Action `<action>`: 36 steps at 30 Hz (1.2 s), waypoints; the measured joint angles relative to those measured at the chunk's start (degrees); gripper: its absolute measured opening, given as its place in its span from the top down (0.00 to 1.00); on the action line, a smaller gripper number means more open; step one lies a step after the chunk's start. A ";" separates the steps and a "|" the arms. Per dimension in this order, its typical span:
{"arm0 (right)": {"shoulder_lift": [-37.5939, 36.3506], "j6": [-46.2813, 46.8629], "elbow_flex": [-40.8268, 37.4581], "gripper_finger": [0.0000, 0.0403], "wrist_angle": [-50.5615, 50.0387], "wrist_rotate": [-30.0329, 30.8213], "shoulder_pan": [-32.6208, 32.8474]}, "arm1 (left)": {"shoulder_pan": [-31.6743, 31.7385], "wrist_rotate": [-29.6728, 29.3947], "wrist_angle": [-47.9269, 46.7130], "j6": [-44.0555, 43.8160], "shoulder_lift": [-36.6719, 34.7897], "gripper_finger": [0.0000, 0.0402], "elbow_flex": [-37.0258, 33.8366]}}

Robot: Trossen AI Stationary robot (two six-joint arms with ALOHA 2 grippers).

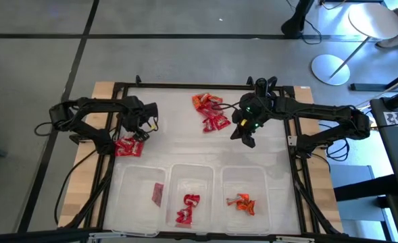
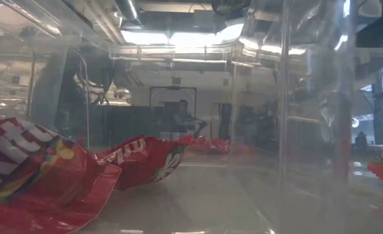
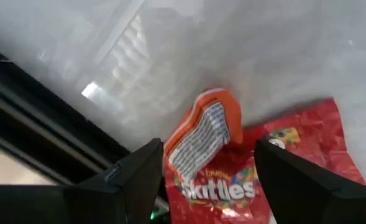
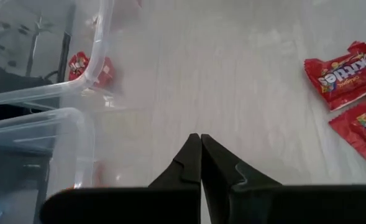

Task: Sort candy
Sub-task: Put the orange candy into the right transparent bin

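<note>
A small pile of candy (image 1: 128, 147) lies near the table's left edge: red Skittles packets (image 3: 232, 183) with an orange packet (image 3: 204, 134) resting tilted on top. My left gripper (image 3: 209, 149) points down over this pile. It is open, a finger on either side of the orange packet, and I see no touch. A second pile of red and orange candy (image 1: 209, 111) lies at the far middle. My right gripper (image 4: 200, 149) hangs shut and empty above the bare table, right of that pile (image 1: 247, 138).
Three clear bins stand along the near edge. The left bin (image 1: 139, 177) holds a flat red bar (image 1: 158, 194), the middle bin (image 1: 192, 169) red packets (image 1: 187, 208), the right bin (image 1: 246, 174) orange pieces (image 1: 242, 202). A black frame (image 1: 185, 86) borders the table.
</note>
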 joint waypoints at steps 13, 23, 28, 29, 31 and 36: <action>0.00 1.55 0.00 0.99 0.02 0.02 0.00 | 2.80 2.87 1.70 2.22 0.02 0.52 -2.40; 0.00 1.20 0.00 0.99 0.04 0.04 0.00 | 2.80 3.06 1.52 1.33 0.04 0.87 -2.36; 0.00 0.75 0.00 0.99 0.02 0.04 0.00 | 2.67 4.58 -0.19 1.03 0.07 0.96 -0.83; 0.00 0.49 0.00 0.99 0.00 0.05 0.00 | 2.65 4.62 -1.13 1.09 0.07 0.97 0.18; 0.00 -0.47 0.00 0.99 0.00 0.06 0.00 | 2.65 4.56 -3.22 1.29 0.07 0.97 2.69; 0.00 -1.88 0.00 0.99 0.00 0.06 -0.02 | 1.83 4.52 -6.96 1.41 0.07 0.96 11.18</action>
